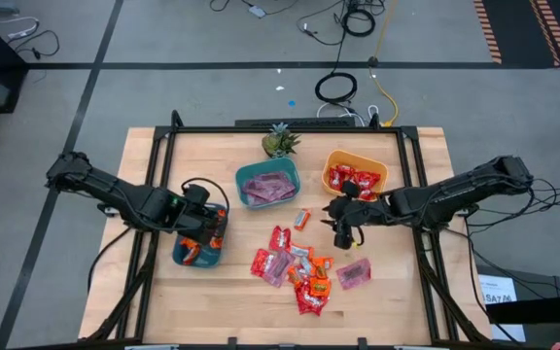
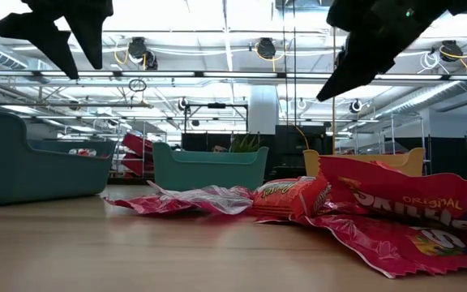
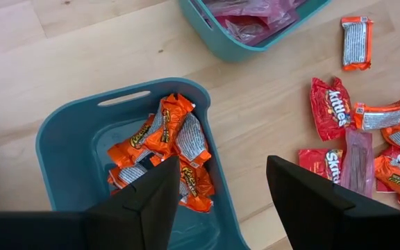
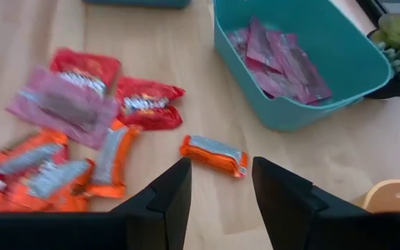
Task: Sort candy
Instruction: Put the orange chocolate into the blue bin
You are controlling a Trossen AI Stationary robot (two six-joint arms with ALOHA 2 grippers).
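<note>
Your left pincer hangs spread and empty over the teal bowl at the left of the bench, where the orange-wrapped candies already lie in a heap. Your right pincer is also apart and holds nothing; it hovers above a lone orange candy lying flat on the bare wood, between the middle teal bowl with the pink-purple wrappers and the loose pile nearer the front edge. The yellow bowl at the right holds the red packets, and a small green plant stands behind the bowls.

Expect these candies to be very light, thin and crinkly, with slick foil that will likely slide instead of lifting if you only graze it. The single orange one looks like the easiest pick: it lies clear of its neighbours, so straddle its short width at the middle and close across the filled part, not the flat crimped ends, which would probably fold and slip. In the pile the wrappers overlap, so you risk dragging two at once; take the outermost pieces first. A firm pinch should do no harm, though squeezing hard may crush the contents.
</note>
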